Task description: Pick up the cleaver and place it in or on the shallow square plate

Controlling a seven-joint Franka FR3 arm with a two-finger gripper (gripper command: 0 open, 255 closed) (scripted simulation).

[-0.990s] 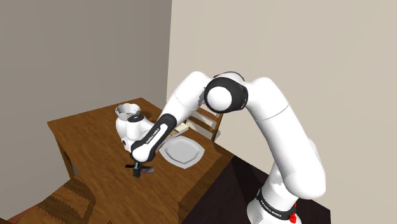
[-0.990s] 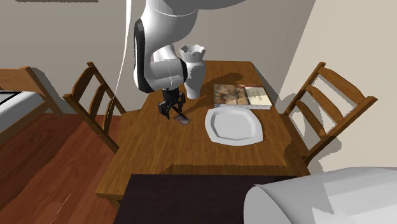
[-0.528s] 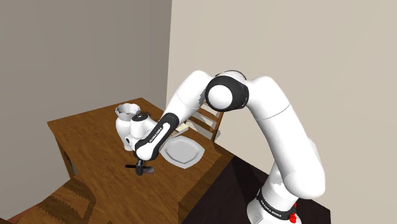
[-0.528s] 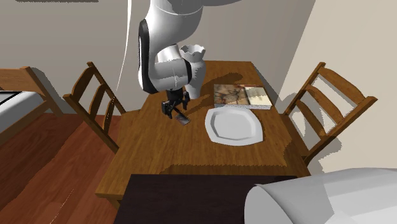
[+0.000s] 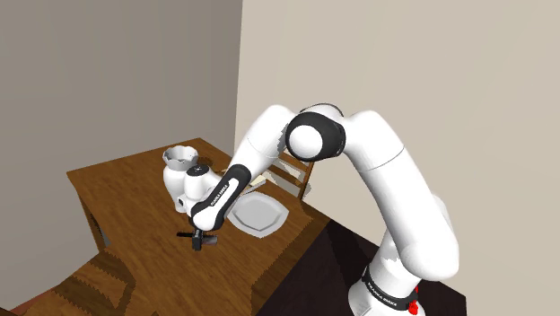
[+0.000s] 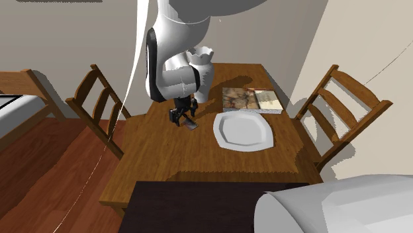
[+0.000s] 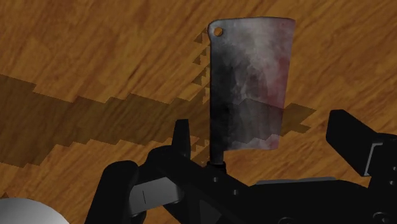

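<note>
While the gripper (image 7: 263,127) hangs open over the one cleaver (image 7: 251,83), one white plate (image 6: 243,129) sits near the tabletop's (image 6: 159,159) edge.

A white vase (image 6: 204,69) with a scalloped rim stood at the far side of the wooden tabletop (image 6: 192,159), an open book (image 6: 251,99) just right of it. One wooden chair (image 6: 99,99) stood at the left and another chair (image 6: 341,106) at the right.

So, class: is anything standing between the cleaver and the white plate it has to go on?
Nothing visible does. The cleaver lies on the table under the open end effector, and only bare wood separates it from the plate. The white vase stands off that line.
</note>
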